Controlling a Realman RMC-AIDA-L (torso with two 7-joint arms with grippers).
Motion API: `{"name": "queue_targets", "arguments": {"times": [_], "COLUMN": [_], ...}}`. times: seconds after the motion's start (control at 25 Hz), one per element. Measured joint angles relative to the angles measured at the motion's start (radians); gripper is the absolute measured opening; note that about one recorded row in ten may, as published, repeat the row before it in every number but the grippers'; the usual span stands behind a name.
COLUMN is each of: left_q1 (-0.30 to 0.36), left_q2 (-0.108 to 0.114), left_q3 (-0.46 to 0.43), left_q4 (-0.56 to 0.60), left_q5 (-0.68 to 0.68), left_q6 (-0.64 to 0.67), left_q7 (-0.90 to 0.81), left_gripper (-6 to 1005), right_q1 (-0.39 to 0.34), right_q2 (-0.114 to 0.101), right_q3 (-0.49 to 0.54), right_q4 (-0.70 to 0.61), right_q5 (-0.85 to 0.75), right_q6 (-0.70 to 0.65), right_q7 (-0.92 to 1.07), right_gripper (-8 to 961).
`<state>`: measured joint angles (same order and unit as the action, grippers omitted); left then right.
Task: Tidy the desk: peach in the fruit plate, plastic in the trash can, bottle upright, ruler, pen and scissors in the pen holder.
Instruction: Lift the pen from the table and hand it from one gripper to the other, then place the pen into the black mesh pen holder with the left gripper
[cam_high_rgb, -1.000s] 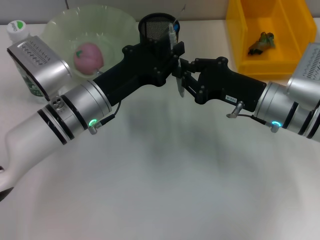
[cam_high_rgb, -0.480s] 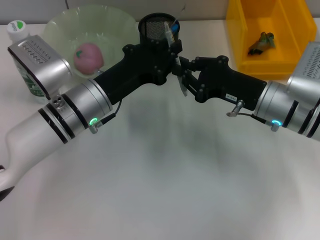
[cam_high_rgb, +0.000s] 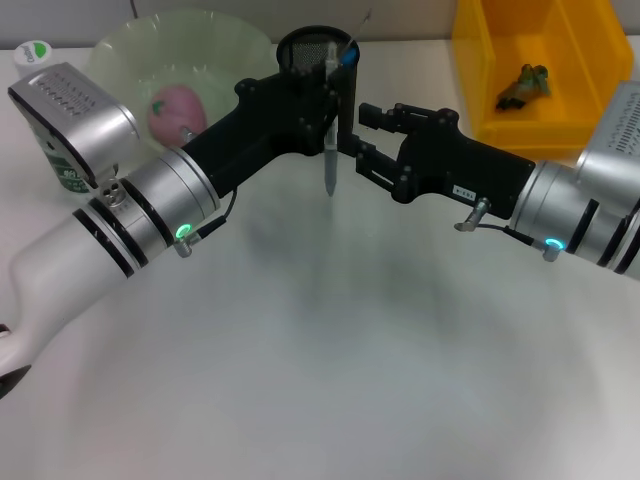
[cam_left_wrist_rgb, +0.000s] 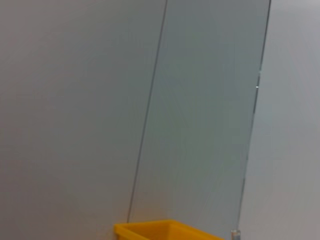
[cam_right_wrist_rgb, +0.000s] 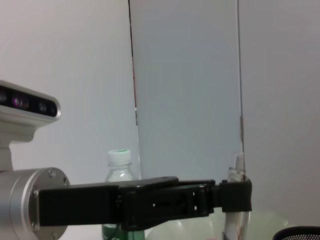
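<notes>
My left gripper (cam_high_rgb: 331, 108) is shut on a slim clear pen (cam_high_rgb: 328, 165) and holds it upright above the table, just in front of the black mesh pen holder (cam_high_rgb: 312, 52). The right wrist view shows it too, with the pen (cam_right_wrist_rgb: 235, 172) in the left gripper (cam_right_wrist_rgb: 234, 196). My right gripper (cam_high_rgb: 364, 133) is open and empty, just right of the pen. A pink peach (cam_high_rgb: 177, 112) lies in the green fruit plate (cam_high_rgb: 230, 45). The bottle (cam_high_rgb: 38, 70) stands upright at the far left. The plastic (cam_high_rgb: 525, 84) lies in the yellow bin (cam_high_rgb: 478, 70).
Something blue (cam_high_rgb: 348, 55) stands in the pen holder. The yellow bin's rim (cam_left_wrist_rgb: 165, 230) shows in the left wrist view below a bare wall. The bottle (cam_right_wrist_rgb: 119, 167) and the holder's rim (cam_right_wrist_rgb: 300, 233) show in the right wrist view.
My right gripper has let go of the pen and opened. My left gripper has swung the pen from tilted to upright and shifted it a little left, away from the right gripper.
</notes>
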<state>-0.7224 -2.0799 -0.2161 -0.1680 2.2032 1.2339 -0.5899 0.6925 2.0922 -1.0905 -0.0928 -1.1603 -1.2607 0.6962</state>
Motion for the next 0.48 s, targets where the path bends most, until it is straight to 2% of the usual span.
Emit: {"name": "queue_targets", "arguments": {"times": [0.16,0.36,0.48], "left_q1": [-0.002,-0.018,-0.04], "left_q2": [0.0,0.0,0.0], "left_q3": [-0.025,-0.081,-0.154], "left_q4": [0.0,-0.001,-0.013], "left_q5": [0.002,0.005,0.001], "left_q6": [-0.013,-0.028,-0.043], "left_q7": [0.002,0.01,0.033], "left_gripper": [145,145,145], "right_q1": [-0.005,-0.025,-0.043], "right_q2": [0.001,0.001,0.001], "right_q3": [0.008,0.011,0.011], "right_q4": [-0.002,-0.002,-0.002], "right_q5": [0.0,0.001,0.001], "right_q6": [0.01,0.06,0.073], "right_q7": [-0.001,-0.002,-0.002], "right_gripper": [299,528,584]}}
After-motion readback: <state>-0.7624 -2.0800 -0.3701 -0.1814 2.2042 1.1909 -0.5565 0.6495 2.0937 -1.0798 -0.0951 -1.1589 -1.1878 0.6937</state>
